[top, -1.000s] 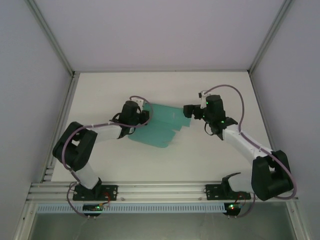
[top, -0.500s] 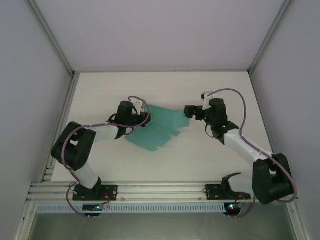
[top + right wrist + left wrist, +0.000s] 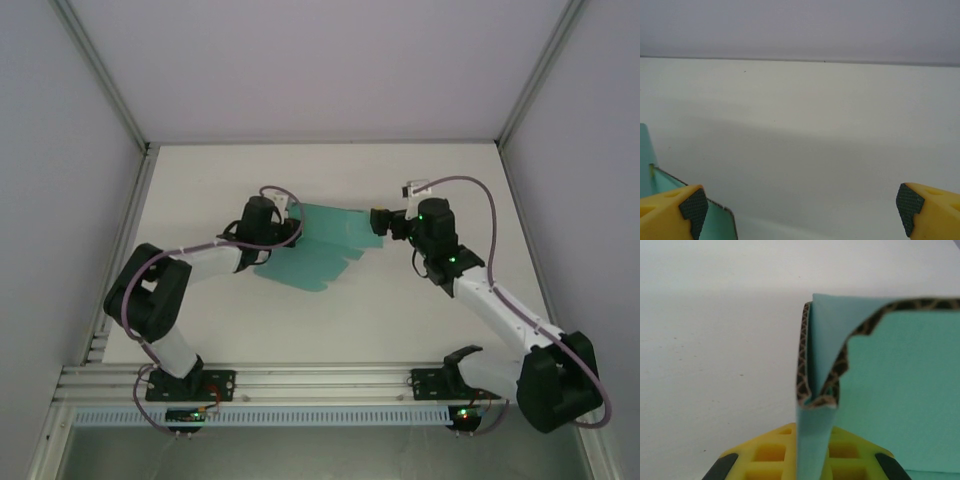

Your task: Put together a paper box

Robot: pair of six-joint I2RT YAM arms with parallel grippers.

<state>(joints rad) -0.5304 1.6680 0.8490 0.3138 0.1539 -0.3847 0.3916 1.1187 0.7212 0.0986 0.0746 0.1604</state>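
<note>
The left gripper's (image 3: 812, 460) jaws pinch a folded flap of the paper box (image 3: 322, 250), a teal, partly folded sheet. The right gripper's (image 3: 802, 202) jaws are spread wide beside its edge, holding nothing.

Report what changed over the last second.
The right arm's elbow swung back toward the table's near edge, stretching the forearm out. The paper box shifted only slightly. Unchanged: the left gripper stays shut on the card's left edge, and the right gripper stays open at its right edge.

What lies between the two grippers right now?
The paper box: in the top view it stretches from the left gripper, shut on it, toward the open right gripper.
</note>
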